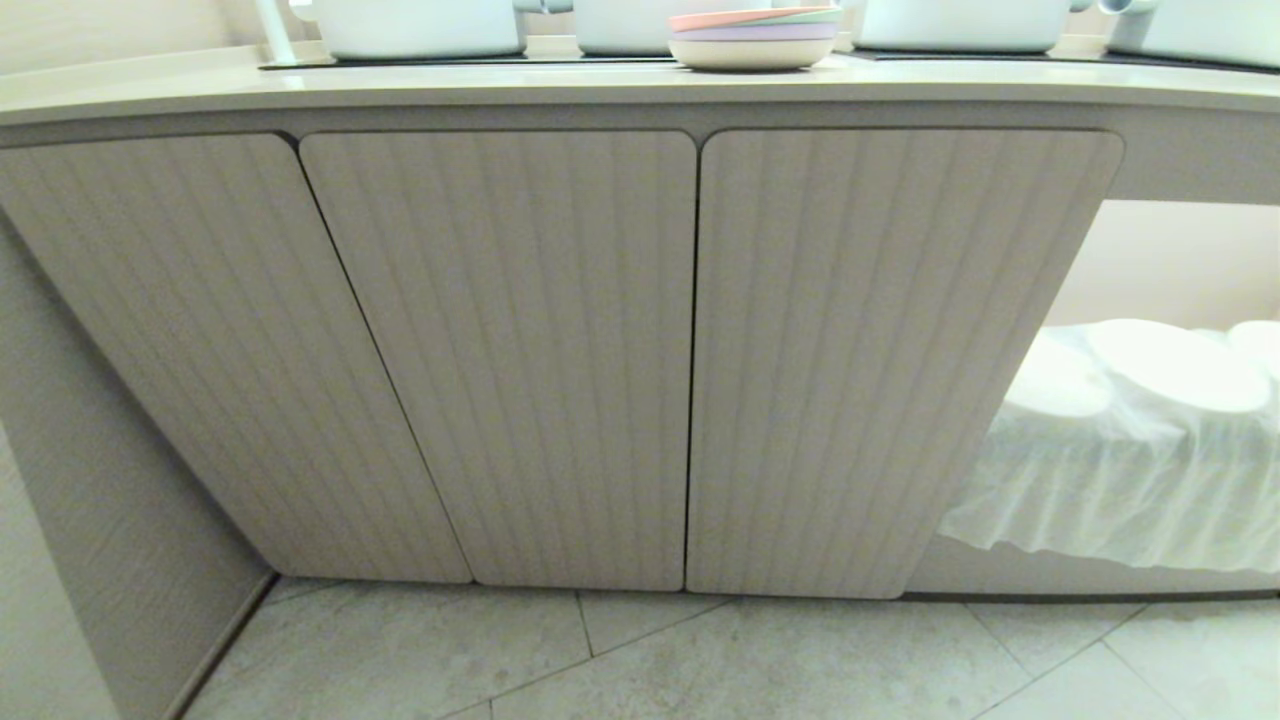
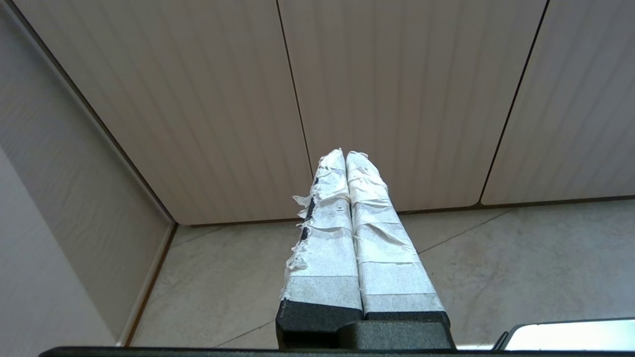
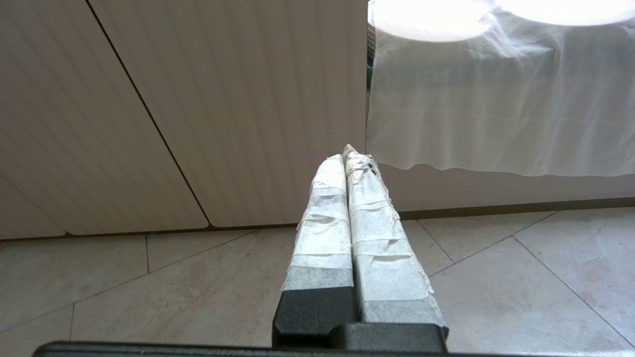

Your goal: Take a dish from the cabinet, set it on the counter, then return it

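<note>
The cabinet [image 1: 500, 350] fills the head view, a low beige unit with three ribbed, round-cornered doors, all closed. The dish is hidden. Above the doors runs the cream counter [image 1: 300, 95] with its rounded front edge. Neither arm shows in the head view. My left gripper [image 2: 346, 154] hangs low over the floor tiles, pointing at the foot of the doors, its tape-wrapped fingers pressed together and empty. My right gripper [image 3: 346, 154] is held the same way, shut and empty, facing the right-hand door's edge [image 3: 364, 99].
A pink-topped stack of pastel plates [image 1: 752, 38] and white pots [image 1: 420, 28] stand on the counter by black cooktop panels. Right of the doors an open bay holds white items under a sheer white cover [image 1: 1130, 450]. A side wall [image 1: 90, 500] closes the left.
</note>
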